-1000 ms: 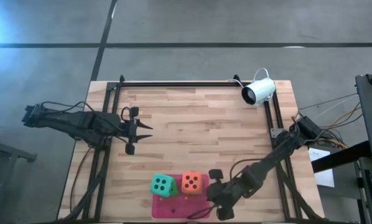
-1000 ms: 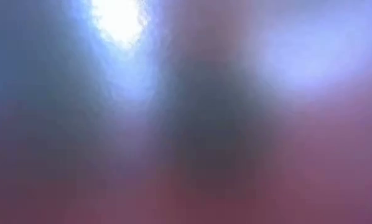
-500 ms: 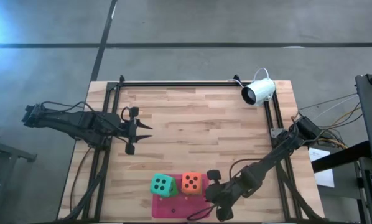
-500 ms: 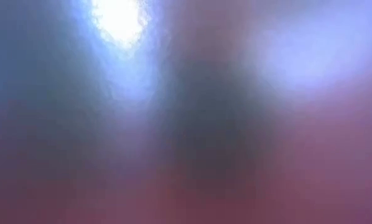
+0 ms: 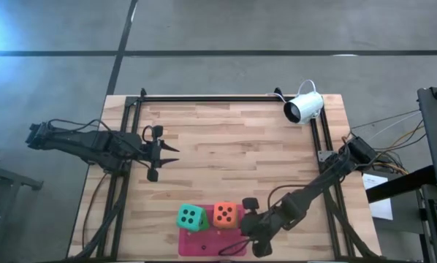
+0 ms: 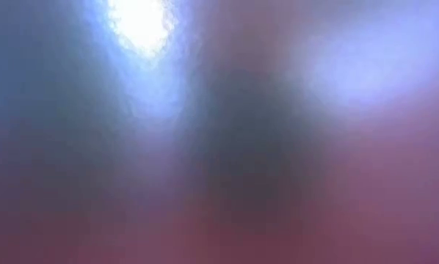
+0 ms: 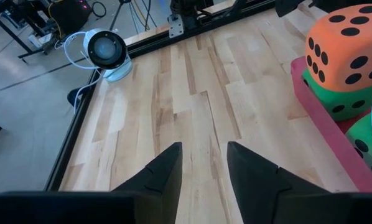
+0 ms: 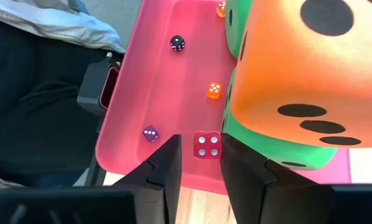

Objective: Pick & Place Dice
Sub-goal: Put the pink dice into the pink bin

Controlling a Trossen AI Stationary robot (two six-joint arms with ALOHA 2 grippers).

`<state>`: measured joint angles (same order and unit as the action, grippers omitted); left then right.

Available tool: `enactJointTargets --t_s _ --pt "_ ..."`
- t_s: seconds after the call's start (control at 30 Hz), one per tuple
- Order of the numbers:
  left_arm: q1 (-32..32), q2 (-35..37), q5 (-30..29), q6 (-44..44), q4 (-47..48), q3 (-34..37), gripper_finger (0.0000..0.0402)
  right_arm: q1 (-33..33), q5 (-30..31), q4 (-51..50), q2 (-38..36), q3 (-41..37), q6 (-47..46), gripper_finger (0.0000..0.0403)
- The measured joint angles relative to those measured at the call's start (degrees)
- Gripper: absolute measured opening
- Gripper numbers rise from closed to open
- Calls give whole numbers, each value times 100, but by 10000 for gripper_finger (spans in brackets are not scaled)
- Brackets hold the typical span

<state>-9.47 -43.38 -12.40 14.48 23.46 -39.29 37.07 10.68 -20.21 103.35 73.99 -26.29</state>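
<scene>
While the high view shows the right end effector point(image 5: 249, 226) at the surface's near edge beside the orange die point(image 5: 225, 214) and teal die point(image 5: 191, 217) on the pink mat point(image 5: 204, 245), the left end effector point(image 5: 162, 153) waits near the left edge. Its wrist view shows fingers slightly apart, empty. The right wrist view shows narrowly parted fingers around a small red die point(image 8: 206, 145); they could nudge the stack.

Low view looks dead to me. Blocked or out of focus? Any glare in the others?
Low view: only a blur of blue, white and pink, nothing identifiable, cause unclear. High view: sharp, bright glare at the floor's left edge. Both wrist views: clear, orange die crisp.
</scene>
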Motion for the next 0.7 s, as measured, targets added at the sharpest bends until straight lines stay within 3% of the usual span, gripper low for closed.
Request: enactJointTargets --t_s 0.37,0.7 --pt "0 0 0 0 0 0 132 -23 -7 257 50 -206 -2 139" --pt "2 0 0 -1 2 0 126 -47 -58 264 86 -292 -217 131"
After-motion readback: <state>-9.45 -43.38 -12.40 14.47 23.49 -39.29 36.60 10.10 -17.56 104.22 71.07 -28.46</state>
